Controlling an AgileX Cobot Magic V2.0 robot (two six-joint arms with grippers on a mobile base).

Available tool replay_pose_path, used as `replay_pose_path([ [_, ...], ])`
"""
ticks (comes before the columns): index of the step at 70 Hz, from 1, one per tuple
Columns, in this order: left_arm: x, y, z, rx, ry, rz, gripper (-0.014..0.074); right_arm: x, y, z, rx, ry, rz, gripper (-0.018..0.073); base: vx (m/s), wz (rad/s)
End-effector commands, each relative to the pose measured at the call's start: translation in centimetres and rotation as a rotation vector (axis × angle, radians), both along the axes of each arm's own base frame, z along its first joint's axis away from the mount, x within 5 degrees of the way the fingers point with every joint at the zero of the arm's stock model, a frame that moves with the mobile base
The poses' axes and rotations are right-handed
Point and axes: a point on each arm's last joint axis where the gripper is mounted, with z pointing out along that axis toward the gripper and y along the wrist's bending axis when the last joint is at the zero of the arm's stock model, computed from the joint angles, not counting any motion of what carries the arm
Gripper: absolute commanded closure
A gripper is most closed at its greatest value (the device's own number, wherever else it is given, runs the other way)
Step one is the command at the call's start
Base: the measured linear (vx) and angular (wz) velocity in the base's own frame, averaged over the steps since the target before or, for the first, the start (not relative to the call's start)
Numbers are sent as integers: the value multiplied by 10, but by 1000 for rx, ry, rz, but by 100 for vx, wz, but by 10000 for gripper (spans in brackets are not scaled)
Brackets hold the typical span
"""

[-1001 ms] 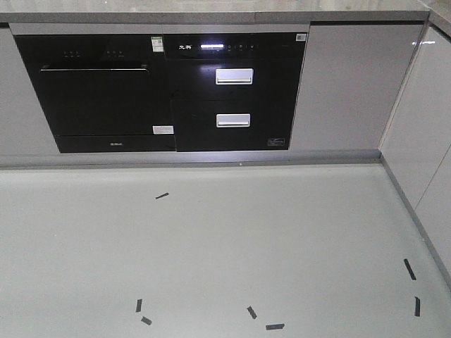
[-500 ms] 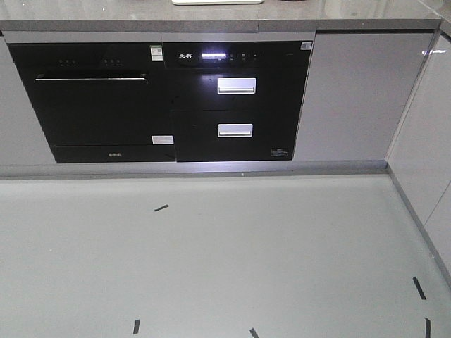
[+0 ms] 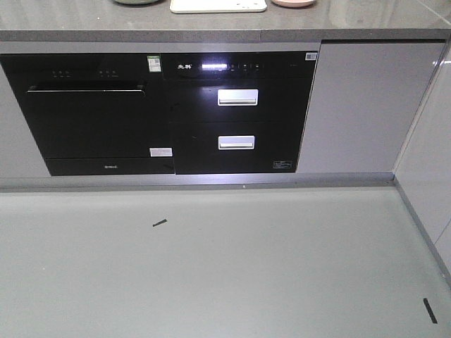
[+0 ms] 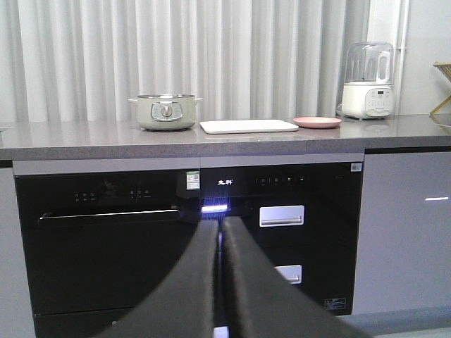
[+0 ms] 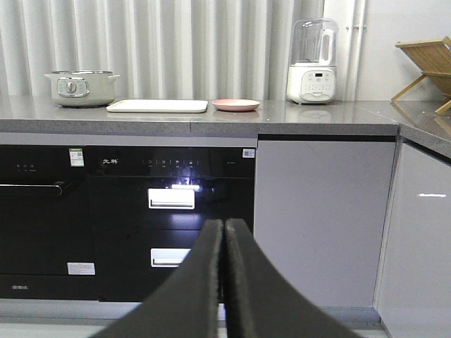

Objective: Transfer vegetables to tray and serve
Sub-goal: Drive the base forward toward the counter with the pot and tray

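Note:
The cream-white tray (image 4: 249, 126) lies flat on the grey countertop between a pot and a pink plate; it also shows as the tray (image 5: 157, 105) in the right wrist view and, cut off at the top edge, the tray (image 3: 218, 5) in the front view. No vegetables show in any view. My left gripper (image 4: 220, 224) is shut and holds nothing, well short of the counter and above its level. My right gripper (image 5: 225, 223) is shut and holds nothing too, pointing at the cabinet fronts.
A pale green lidded pot (image 4: 165, 112) stands left of the tray, a round pink plate (image 4: 316, 122) right of it, then a white blender (image 4: 367, 81). Black built-in appliances (image 3: 169, 113) fill the cabinet below. A wooden rack (image 5: 428, 65) sits at far right. Black tape marks (image 3: 160, 223) dot the floor.
The front view has advanced toward the cabinets: the appliances sit lower in frame, the countertop with the tray's edge has come into view, and most floor tape marks have slid out of the bottom.

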Motion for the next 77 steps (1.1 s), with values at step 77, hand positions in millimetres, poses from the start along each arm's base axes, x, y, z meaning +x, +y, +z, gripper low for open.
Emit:
replay_pose_path([
  [77,-2,1,4,-16,-75,5,603,-1,0,5,-10,-71,-3,568,17,0],
])
